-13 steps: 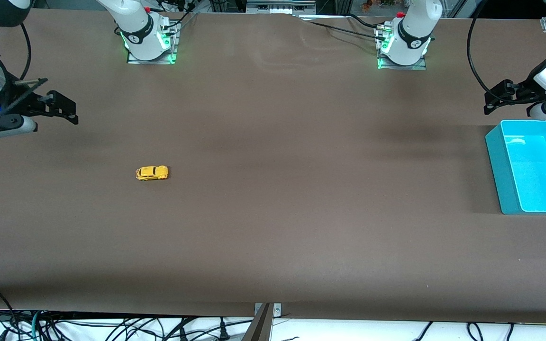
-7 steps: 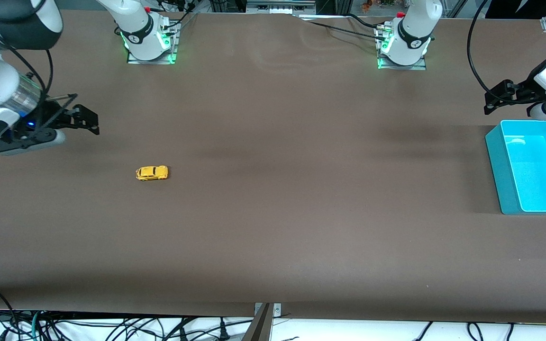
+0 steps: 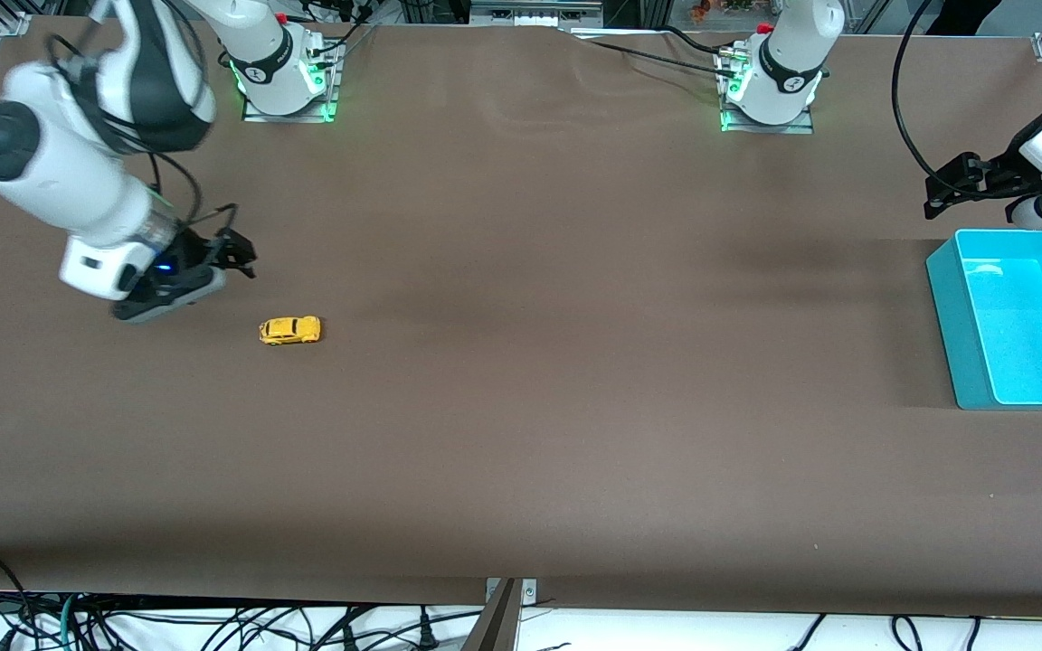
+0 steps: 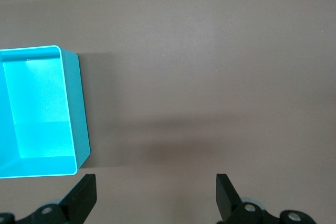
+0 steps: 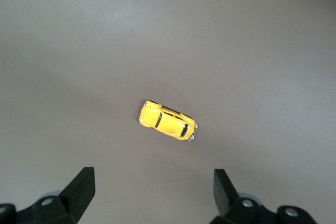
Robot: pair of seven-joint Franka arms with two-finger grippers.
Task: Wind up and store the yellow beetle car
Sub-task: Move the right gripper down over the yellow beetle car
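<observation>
The yellow beetle car (image 3: pixel 289 331) stands on its wheels on the brown table, toward the right arm's end. In the right wrist view the yellow beetle car (image 5: pixel 168 120) lies ahead of the fingertips, apart from them. My right gripper (image 3: pixel 242 256) hangs open over the table a short way from the car, on the side of the right arm's end, with nothing between its fingers (image 5: pixel 84 182). My left gripper (image 3: pixel 933 201) waits open and empty over the table beside the teal bin (image 3: pixel 944 303). The left gripper (image 4: pixel 156 187) grips nothing.
The teal bin (image 4: pixel 79 114) stands at the left arm's end of the table and shows nothing inside. The arm bases (image 3: pixel 284 77) stand along the table's edge farthest from the front camera. Cables hang below the table's near edge.
The right arm has swung in from the table's end toward the yellow beetle car, its gripper still open. The left arm and the car have not moved.
</observation>
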